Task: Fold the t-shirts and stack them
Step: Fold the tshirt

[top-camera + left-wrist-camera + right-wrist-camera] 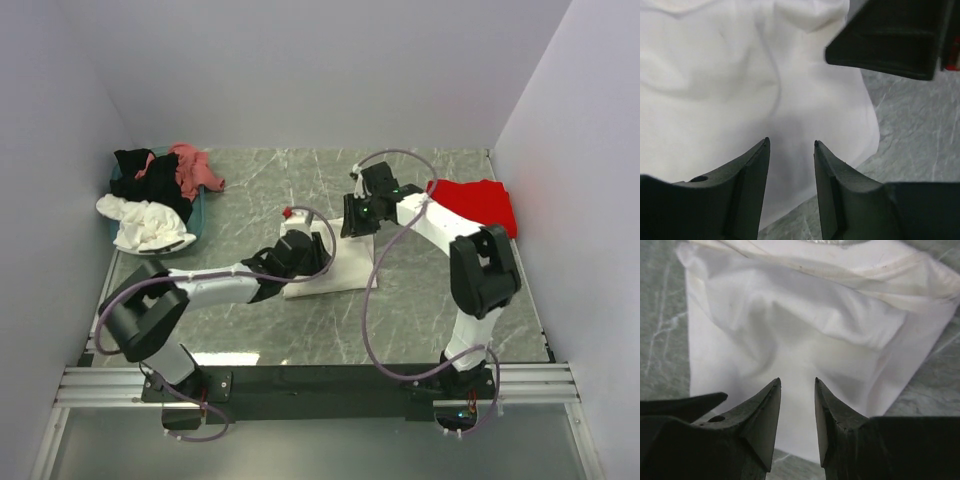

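Fingers [752, 172] parted, L gripper [790, 144] + R gripper [797, 381]; cream t-shirt [805, 330] beneath tips.

Legible markings: none. No text, label, brand, number or sign can be read in the top view or in either wrist view.
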Available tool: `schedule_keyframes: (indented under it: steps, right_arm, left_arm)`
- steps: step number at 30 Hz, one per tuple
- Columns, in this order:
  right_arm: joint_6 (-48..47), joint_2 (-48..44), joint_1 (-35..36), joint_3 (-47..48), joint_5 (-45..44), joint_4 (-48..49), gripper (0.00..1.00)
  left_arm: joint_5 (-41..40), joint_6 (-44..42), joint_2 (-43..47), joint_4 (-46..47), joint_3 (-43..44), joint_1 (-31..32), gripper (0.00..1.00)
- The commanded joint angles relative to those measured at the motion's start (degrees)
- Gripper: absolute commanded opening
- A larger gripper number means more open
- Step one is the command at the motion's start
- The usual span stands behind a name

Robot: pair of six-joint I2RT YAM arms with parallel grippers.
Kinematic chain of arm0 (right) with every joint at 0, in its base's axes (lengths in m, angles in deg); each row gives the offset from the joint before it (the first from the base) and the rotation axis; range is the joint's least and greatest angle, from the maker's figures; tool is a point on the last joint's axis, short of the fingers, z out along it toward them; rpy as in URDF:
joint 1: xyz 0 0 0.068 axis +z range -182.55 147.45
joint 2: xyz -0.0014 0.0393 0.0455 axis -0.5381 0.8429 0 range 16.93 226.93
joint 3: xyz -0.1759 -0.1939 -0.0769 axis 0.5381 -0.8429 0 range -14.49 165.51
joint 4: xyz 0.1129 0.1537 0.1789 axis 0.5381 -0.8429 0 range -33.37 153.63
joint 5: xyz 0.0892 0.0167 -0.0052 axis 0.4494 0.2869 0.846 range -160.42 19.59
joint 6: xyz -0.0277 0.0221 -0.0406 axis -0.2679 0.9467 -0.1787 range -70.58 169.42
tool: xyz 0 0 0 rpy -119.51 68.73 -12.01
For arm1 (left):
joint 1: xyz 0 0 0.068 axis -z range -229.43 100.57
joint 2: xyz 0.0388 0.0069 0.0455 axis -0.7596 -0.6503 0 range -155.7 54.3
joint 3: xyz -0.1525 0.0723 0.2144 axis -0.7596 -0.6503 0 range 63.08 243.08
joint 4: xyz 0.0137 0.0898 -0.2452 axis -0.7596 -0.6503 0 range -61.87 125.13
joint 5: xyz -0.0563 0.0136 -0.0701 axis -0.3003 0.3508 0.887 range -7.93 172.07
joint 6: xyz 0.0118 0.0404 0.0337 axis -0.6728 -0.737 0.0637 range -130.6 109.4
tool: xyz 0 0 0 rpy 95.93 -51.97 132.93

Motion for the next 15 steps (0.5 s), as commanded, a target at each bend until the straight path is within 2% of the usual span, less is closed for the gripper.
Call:
schedule_keyframes:
  steps: [1, 7, 15]
  right_arm:
    - [-0.45, 5.69, 0.12, 3.24, 2.36, 1.04, 0.41]
    - [-0.11, 13.44, -0.32, 10.89, -1.59, -1.34, 0.41]
    - [0.25, 14.77, -5.50, 15.90, -7.39, -3.19, 0.41]
  left_arm:
    - [1.39, 1.35, -3.48, 6.71, 1.26, 2.06, 0.46]
    - [2.36, 2.05, -9.99, 11.28, -3.21, 4.26, 0.45]
    - [0.78, 5.39, -9.21, 15.68, -13.50, 5.41, 0.45]
